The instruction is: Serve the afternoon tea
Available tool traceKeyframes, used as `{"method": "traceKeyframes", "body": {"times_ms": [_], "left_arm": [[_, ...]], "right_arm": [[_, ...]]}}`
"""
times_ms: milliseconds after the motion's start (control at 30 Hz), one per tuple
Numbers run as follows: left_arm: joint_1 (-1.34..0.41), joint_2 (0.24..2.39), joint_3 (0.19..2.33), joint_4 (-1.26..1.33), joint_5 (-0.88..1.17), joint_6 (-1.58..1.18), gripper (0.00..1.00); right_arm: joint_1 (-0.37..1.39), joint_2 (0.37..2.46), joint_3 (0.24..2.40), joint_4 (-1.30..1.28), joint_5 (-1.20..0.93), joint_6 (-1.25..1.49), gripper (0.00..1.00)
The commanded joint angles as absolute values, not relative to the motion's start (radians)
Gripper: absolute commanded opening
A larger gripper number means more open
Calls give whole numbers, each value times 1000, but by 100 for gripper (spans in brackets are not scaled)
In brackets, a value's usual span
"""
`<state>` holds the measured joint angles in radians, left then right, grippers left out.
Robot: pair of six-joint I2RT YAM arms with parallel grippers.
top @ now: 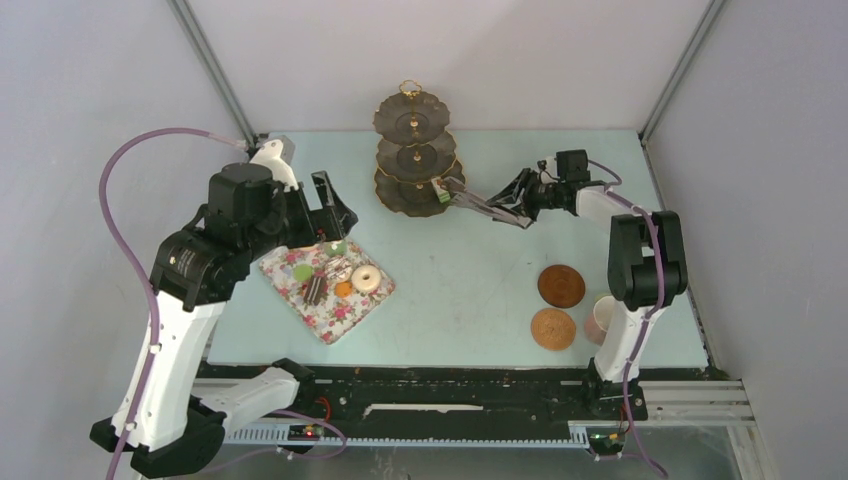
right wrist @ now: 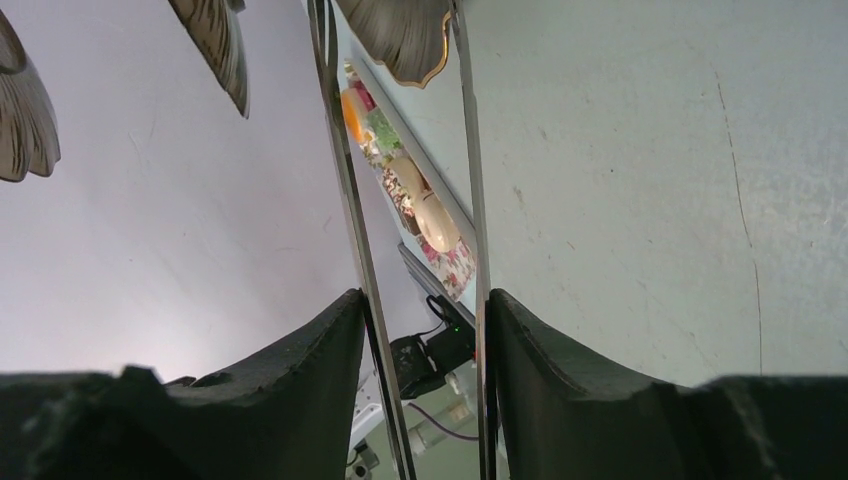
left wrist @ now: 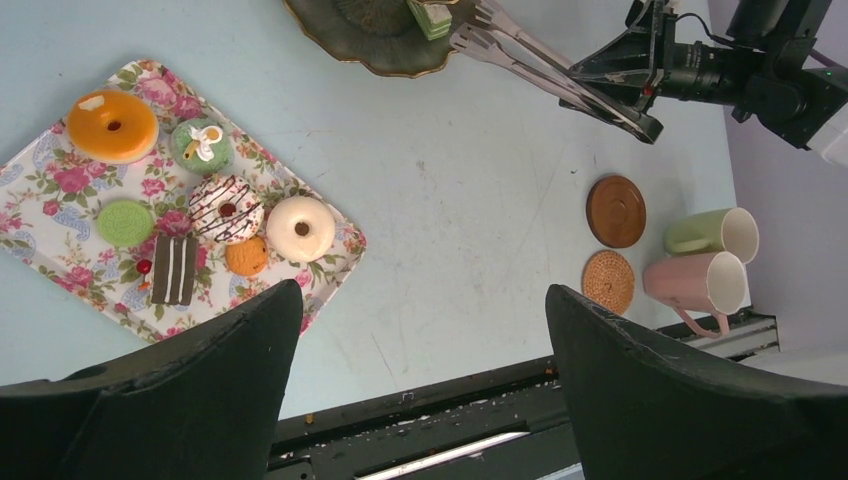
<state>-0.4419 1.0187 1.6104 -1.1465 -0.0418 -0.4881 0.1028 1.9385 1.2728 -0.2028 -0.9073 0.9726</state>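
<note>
At the far edge of the pale blue worktop (top: pixel 460 290) stands a dark three-tier stand (top: pixel 392 198). A flowered tray (top: pixel 335 318) near the left edge carries toy cakes (left wrist: pixel 300 228), the striped chocolate bar (left wrist: pixel 174 268) lying lengthways toward the near edge. Long grey tongs (top: pixel 480 204), clamped in the right gripper (right wrist: pixel 425 300) jaws, point at a green cake slice (top: pixel 441 196) on the lowest tier. The right arm (top: pixel 640 255) hides part of the pink mug (top: pixel 603 318). The left gripper (left wrist: pixel 420 300) jaws stand wide apart.

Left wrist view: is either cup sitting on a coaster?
No, the dark wooden coaster and the woven coaster both lie bare, with the pale green cup and the pink cup beside them.
</note>
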Motion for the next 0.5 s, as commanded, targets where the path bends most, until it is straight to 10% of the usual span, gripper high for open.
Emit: {"method": "traceKeyframes", "body": {"times_ms": [0, 467], "left_arm": [[-437, 1005, 1617, -1115, -20, -481, 99], [-437, 997, 1591, -1100, -8, -492, 99]], "right_arm": [[98, 1873, 1312, -271, -910, 928, 51], [98, 1711, 1281, -411, -915, 804, 44]]}}
